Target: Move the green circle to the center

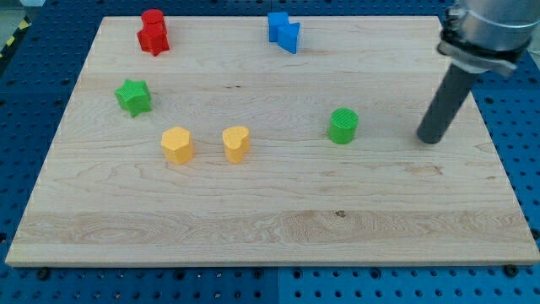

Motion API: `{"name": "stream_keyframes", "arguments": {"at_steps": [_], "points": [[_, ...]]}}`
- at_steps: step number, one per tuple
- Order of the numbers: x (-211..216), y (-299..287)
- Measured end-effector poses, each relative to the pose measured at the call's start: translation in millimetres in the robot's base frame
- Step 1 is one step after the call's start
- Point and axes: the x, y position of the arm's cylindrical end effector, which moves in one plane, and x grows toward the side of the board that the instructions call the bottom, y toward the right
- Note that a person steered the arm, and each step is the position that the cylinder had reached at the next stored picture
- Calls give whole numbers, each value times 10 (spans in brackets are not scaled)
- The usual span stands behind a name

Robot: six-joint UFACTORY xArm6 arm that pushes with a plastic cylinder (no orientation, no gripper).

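The green circle is a short green cylinder standing on the wooden board, right of the board's middle. My tip rests on the board to the right of the green circle, about a hundred pixels away and at about the same height in the view. The dark rod rises from the tip toward the view's top right. The tip touches no block.
A green star sits at the left. A yellow hexagon and a yellow heart stand left of centre. Two red blocks sit close together at top left, two blue blocks at top centre.
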Motion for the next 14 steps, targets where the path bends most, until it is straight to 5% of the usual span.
{"name": "stream_keyframes", "arguments": {"at_steps": [5,14], "points": [[20,-1118],[-144,-892]]}}
